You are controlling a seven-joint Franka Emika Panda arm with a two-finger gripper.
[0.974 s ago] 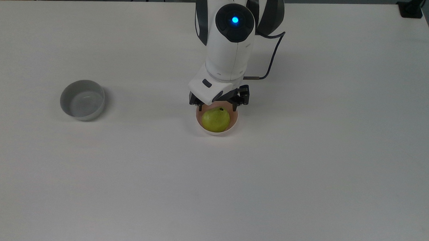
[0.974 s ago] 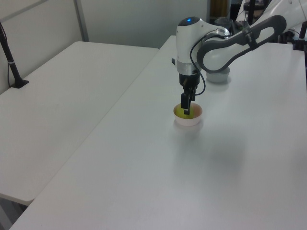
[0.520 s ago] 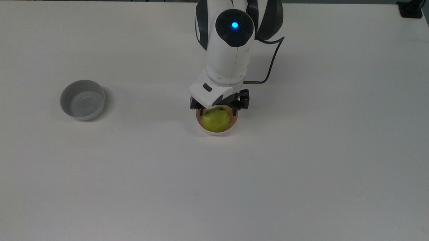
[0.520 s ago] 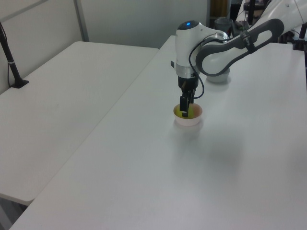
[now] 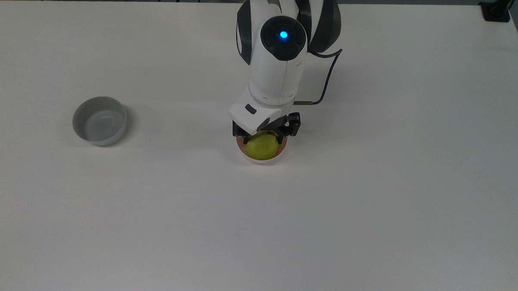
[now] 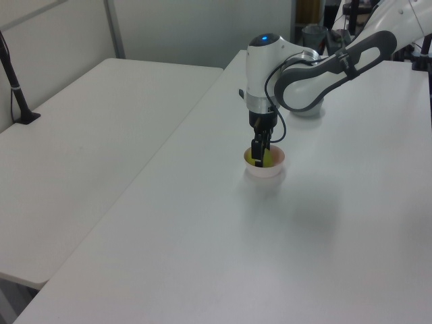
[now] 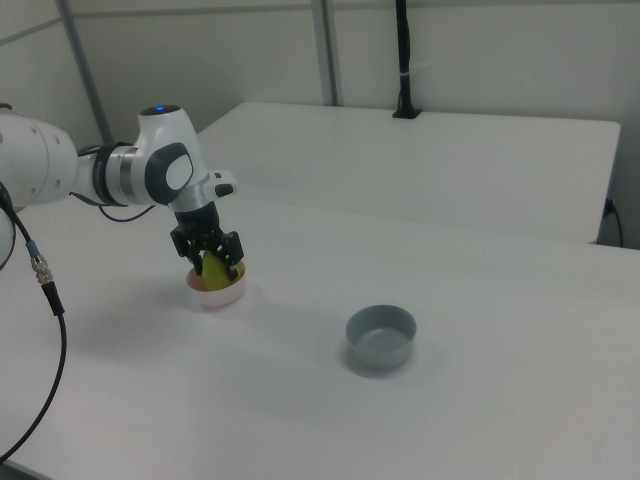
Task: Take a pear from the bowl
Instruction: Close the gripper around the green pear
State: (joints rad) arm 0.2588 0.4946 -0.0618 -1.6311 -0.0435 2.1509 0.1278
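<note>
Step in hand: closing the fingers for the grasp. The pear [image 5: 262, 146] sits inside the pink bowl [image 5: 261, 160], just below centre of the top view and left of centre in the right view. The gripper [image 5: 262, 137] is down over it, fingers spread apart and straddling the fruit on either side, nothing gripped yet. In the right view the dark fingers [image 7: 231, 262] flank the pear [image 7: 214, 268] at the bowl [image 7: 216, 295] rim. Whether the pads already touch the skin is hard to say, since the wrist housing covers the pear's upper part in the top view.

Next move, as I judge it: finish squeezing the fingers onto the pear's widest part, then lift straight up so the light bowl is not dragged or tipped. The round, smooth fruit could slip if caught too high.

Versus a second ago: the arm has dropped lower and shifted toward the bottom of the top view, so more of the pear, stem spot included, is now hidden under the hand. In the left view the gripper [image 6: 259, 158] reaches deeper into the bowl [image 6: 265, 169]. Pear and bowl have not moved. The grey bowl [image 5: 99, 120] at mid-left of the top view is unchanged, well apart.
</note>
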